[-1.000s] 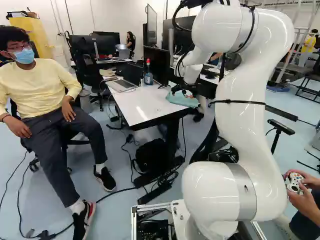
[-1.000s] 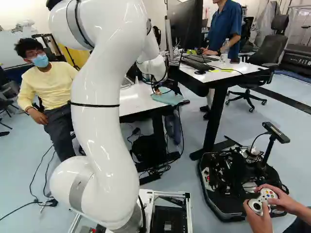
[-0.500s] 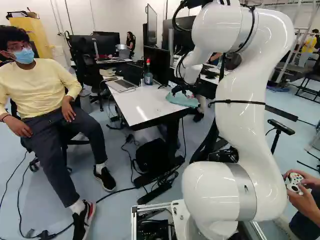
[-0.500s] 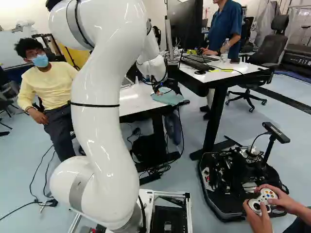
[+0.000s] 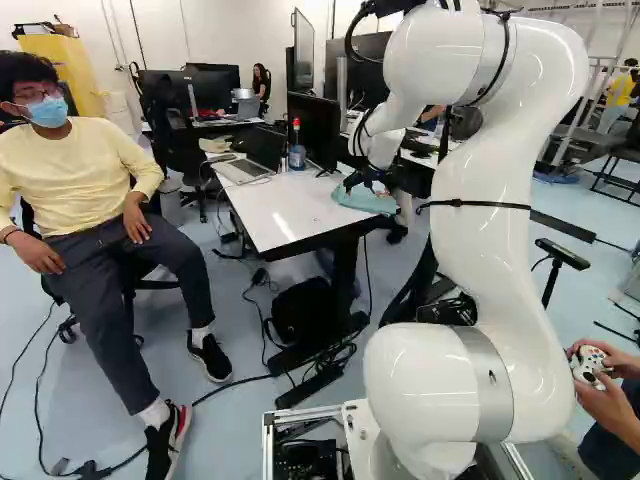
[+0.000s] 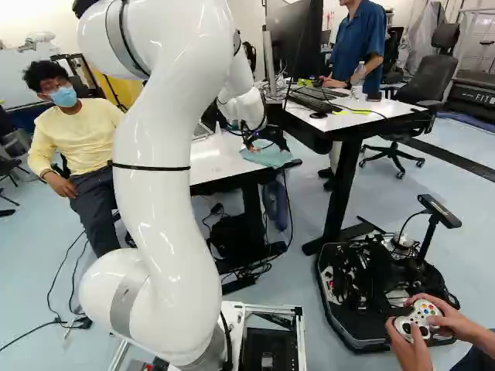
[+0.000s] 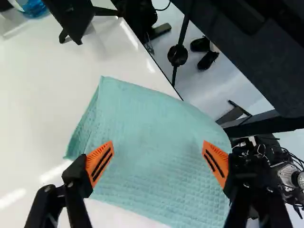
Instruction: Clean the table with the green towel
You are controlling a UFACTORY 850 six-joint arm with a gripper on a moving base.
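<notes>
The jaws of the black gripper [image 5: 368, 184] stand wide apart, their orange pads [image 7: 99, 164] facing each other over the green towel [image 7: 152, 142]. The towel lies under them, filling the gap between the tips and spreading ahead of them; whether either tip touches it, I can't tell. It's spread fairly flat, with a fold along one side, on the white tabletop [image 5: 285, 215]. It sits at a corner, and for a stretch it covers the tabletop's edge.

Ahead of the towel and apart from it, the foot [image 7: 76, 23] of a black monitor [image 5: 313, 128] takes up tabletop space. Near the monitor are a blue bottle [image 5: 297, 152] and, farther along, an open laptop [image 5: 247, 170]. Under the tabletop is a black bag [image 5: 300, 312]. Across a gap, at the right of the right base view, a second table [image 6: 363, 116] carries a keyboard [image 6: 313, 100] and a mouse [image 6: 318, 115].
</notes>
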